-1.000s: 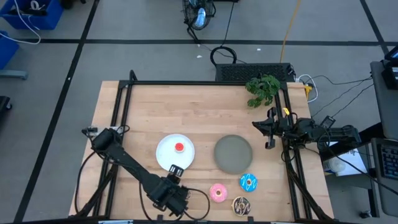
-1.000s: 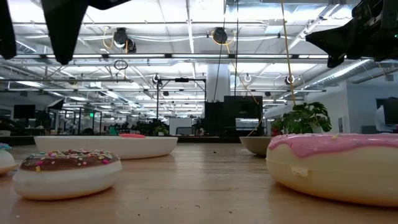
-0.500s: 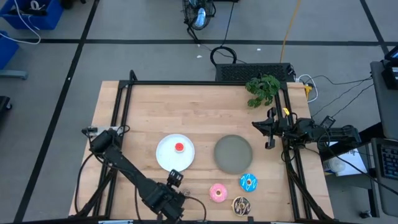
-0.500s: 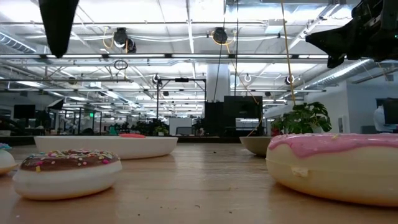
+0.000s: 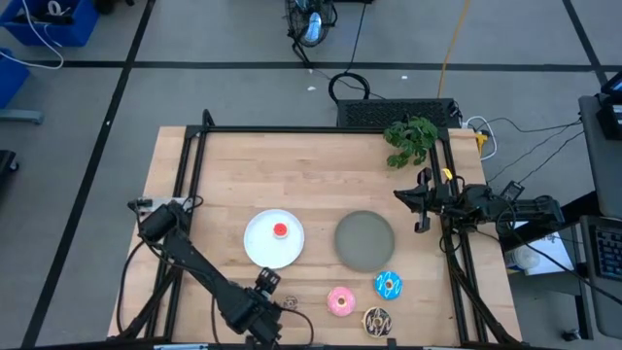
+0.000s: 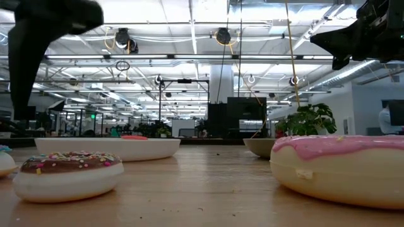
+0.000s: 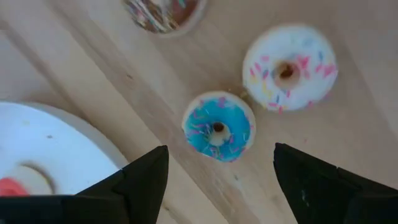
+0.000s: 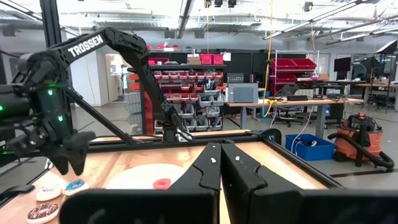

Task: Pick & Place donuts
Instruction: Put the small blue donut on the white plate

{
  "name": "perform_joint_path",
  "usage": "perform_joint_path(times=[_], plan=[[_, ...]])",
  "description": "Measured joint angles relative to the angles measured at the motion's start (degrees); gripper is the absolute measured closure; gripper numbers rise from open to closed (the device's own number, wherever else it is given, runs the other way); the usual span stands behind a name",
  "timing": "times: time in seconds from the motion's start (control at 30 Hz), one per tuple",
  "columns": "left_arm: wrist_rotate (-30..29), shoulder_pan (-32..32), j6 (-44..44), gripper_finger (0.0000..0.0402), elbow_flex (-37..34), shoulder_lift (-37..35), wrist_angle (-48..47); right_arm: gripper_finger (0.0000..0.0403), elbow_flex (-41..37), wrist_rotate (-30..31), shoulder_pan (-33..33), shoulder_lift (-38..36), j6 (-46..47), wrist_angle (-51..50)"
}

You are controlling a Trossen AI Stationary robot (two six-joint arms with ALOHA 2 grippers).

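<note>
My left gripper (image 7: 217,186) is open and hangs above the table near its front edge (image 5: 264,299). Below it lie a tiny blue donut (image 7: 217,126), a tiny white sprinkled donut (image 7: 289,67) and a tiny brown donut (image 7: 163,11), all flat on the wood. A tiny red donut (image 5: 281,230) lies on the white plate (image 5: 260,248). The pink donut (image 5: 341,300), blue sprinkled donut (image 5: 389,285) and chocolate donut (image 5: 377,321) lie flat at the front right. My right gripper (image 8: 221,168) is shut and waits at the table's right edge (image 5: 424,202).
An empty grey plate (image 5: 364,240) stands right of the white plate. A green plant (image 5: 410,139) sits at the far right corner. A black frame (image 5: 194,156) runs along the table's edges. Bare wood lies across the far half.
My left gripper has drawn back toward the table's near edge and a little to the left, staying open above the tiny donuts. The donuts and plates have not moved.
</note>
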Motion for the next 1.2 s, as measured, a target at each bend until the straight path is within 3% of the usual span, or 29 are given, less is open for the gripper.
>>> perform_joint_path(times=[0.27,0.63,0.87,1.2], plan=[[-0.2,0.2,2.7,0.0111,-2.8,0.0,2.8,0.0403,0.0,0.0,0.0,0.0,0.0,-0.1],[-0.2,0.6,6.1,0.0055,-2.9,0.0,3.7,0.0403,0.0,0.0,0.0,0.0,1.7,-1.3],[1.2,1.5,8.8,0.0053,-3.1,0.0,5.4,0.0403,0.0,0.0,0.0,0.0,1.6,-1.2],[3.6,2.4,9.0,0.0053,-9.3,-0.1,9.4,0.0403,0.0,0.0,0.0,0.0,1.5,-1.2]])
